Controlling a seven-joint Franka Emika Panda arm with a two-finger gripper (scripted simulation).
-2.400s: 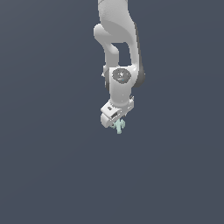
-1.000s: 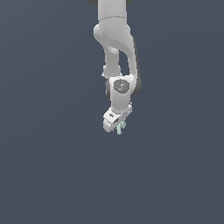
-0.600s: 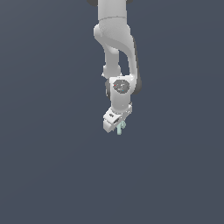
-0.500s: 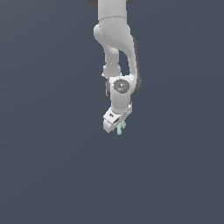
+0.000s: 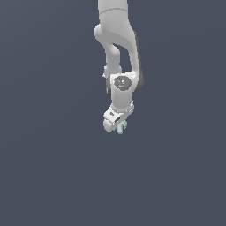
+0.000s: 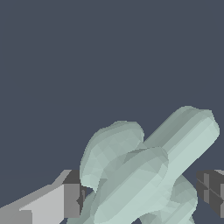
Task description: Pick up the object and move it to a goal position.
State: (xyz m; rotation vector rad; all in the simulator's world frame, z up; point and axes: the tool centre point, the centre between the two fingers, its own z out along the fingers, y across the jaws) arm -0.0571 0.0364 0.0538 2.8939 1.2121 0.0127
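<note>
In the exterior view the white arm (image 5: 115, 53) reaches down from the top of the frame, and the gripper (image 5: 119, 126) hangs over a flat, featureless slate-grey ground (image 5: 48, 176). The object (image 5: 121, 127), a tiny mint-green piece, pokes out just below the white hand, slightly toward the exterior view's right. It looks pinched between the fingers, though at this size the contact cannot be made out. No goal marker shows. The likely risk is a slip: so little of the piece is gripped that a quick swing could twist it loose and drop it.

In the wrist view the object (image 6: 148, 175) fills the near part of the frame: smooth, matte, faceted, with rounded stubby prongs branching at angles. One light grey finger (image 6: 48, 203) with a dark pad sits against one side, a dark pad (image 6: 213, 190) close on the other, and the jaws stand wide around it. Rounded surfaces give the flat pads poor purchase, and the piece could rotate in the grasp.
</note>
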